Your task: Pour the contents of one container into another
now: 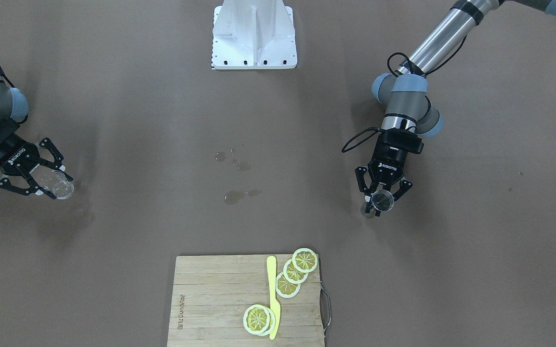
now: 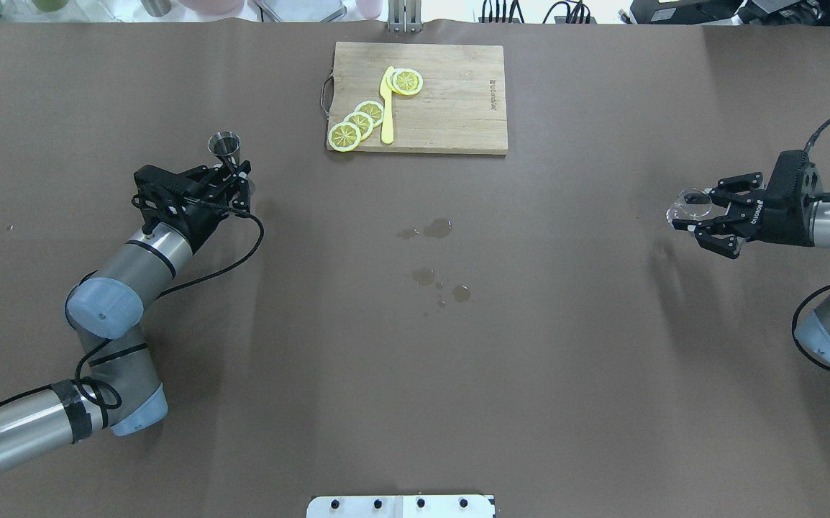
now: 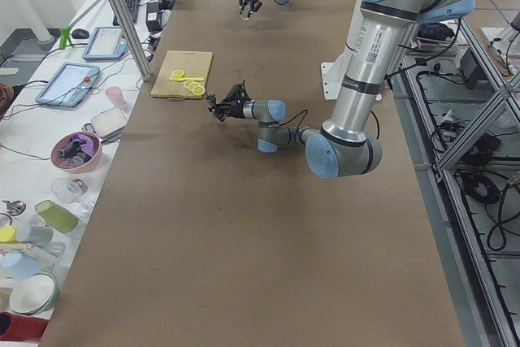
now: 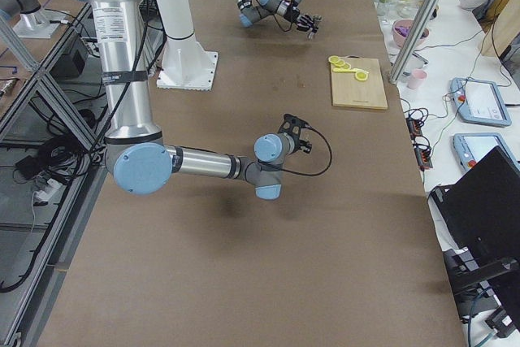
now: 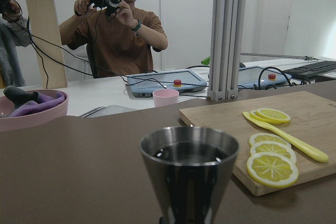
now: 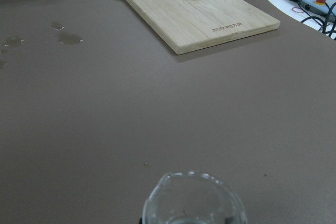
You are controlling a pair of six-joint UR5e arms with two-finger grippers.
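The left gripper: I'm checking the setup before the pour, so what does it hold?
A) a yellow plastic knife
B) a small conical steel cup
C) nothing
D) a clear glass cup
B: the left gripper is shut on the small conical steel cup, whose rim fills the left wrist view; the clear glass cup is in the right gripper.

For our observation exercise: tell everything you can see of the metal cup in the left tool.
The metal cup is small, shiny steel, a cone narrowing downward with a round open rim. It stands upright, mouth up; its dark inside shows glints, perhaps liquid. The left tool is shut on its lower part, near the cutting board. Its base is clear of the table.
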